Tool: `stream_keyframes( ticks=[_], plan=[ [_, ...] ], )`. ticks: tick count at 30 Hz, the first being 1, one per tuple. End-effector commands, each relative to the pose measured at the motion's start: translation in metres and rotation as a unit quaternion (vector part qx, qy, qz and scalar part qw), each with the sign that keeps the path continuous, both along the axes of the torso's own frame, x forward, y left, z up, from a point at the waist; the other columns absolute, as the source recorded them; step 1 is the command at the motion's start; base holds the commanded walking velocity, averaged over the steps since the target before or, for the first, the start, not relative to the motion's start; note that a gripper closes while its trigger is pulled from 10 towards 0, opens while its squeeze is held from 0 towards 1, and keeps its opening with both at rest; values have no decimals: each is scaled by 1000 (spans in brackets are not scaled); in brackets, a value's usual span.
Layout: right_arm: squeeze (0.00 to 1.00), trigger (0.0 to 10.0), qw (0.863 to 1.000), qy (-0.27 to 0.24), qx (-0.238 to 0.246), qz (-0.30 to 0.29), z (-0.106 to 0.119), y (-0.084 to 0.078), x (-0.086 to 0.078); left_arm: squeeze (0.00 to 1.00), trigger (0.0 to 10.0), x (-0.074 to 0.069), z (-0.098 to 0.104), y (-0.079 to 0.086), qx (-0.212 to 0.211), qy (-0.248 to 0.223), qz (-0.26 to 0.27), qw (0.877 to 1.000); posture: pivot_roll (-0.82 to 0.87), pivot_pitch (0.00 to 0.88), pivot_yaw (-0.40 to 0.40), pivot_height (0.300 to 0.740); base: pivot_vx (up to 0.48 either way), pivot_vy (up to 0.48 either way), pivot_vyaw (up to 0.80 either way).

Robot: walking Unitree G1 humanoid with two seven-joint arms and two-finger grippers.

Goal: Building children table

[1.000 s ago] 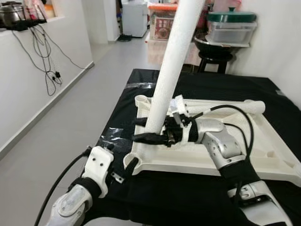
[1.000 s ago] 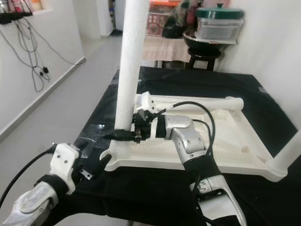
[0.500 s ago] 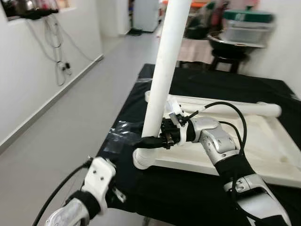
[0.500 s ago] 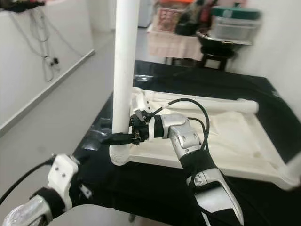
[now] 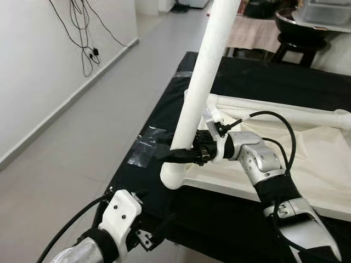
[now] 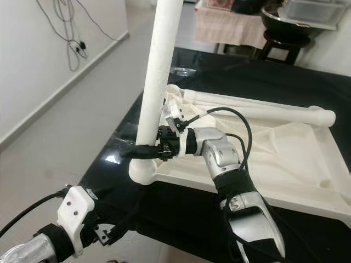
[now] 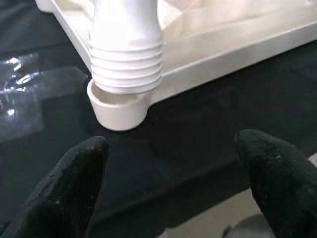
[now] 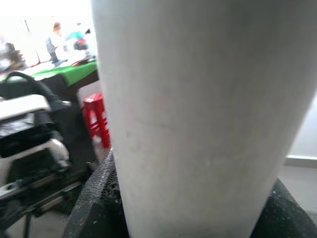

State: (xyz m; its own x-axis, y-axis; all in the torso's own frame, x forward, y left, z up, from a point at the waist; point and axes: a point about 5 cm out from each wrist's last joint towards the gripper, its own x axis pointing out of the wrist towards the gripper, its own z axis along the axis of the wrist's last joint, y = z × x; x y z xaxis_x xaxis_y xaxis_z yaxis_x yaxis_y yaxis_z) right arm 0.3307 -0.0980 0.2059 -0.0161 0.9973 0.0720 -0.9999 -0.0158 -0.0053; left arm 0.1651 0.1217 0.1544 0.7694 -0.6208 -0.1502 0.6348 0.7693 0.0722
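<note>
My right gripper (image 5: 174, 155) pinches the tall white plastic table leg (image 5: 201, 87), centre frame | leg base is held just above the corner socket (image 7: 117, 105) of the upturned white tabletop (image 5: 307, 164) | my left gripper (image 7: 173, 183), lower left, fingers spread, holding nothing

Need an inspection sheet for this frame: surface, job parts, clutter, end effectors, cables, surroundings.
Surface: black cloth over the work table; clear plastic film at its left edge.
Job's things: white tabletop lies upside down; white leg is held over the corner socket, threads showing.
Clutter: nothing seen.
End effectors: right end effector shut on the leg above the socket; left end effector open, over the table edge.
Cables: black cable loops over the right forearm; wires hang on the wall.
Surroundings: grey floor, white wall, black stool.
</note>
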Motion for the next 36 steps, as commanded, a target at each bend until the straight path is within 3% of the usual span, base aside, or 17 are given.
stream_keyframes(
  ticks=[1,9,18,26,29,36],
  plan=[
    [0,10000,1000,-7,5,-11,0,0,0,0,10000,-2,0,2,10,8,2,1000,59,197,-31,740,0,0,0],
    [0,10000,997,-4,74,-7,8,7,-10,0,10000,0,6,10,42,-16,31,999,65,226,-20,740,0,0,0],
    [0,10000,996,-31,84,-28,7,16,-11,0,10000,0,8,15,73,-35,49,995,74,238,-14,740,0,0,0],
    [0,10000,994,-100,34,-21,3,32,-15,0,10000,-3,7,22,89,-40,82,992,89,260,-17,740,0,0,0],
    [0,10000,993,-121,-5,-11,-1,26,-12,0,10000,-6,7,23,84,-37,93,991,90,266,-18,740,0,0,0],
    [0,10000,992,-121,-24,-2,2,14,-8,0,10000,-8,6,22,77,-34,93,992,83,269,-13,740,0,0,0]
  ],
)
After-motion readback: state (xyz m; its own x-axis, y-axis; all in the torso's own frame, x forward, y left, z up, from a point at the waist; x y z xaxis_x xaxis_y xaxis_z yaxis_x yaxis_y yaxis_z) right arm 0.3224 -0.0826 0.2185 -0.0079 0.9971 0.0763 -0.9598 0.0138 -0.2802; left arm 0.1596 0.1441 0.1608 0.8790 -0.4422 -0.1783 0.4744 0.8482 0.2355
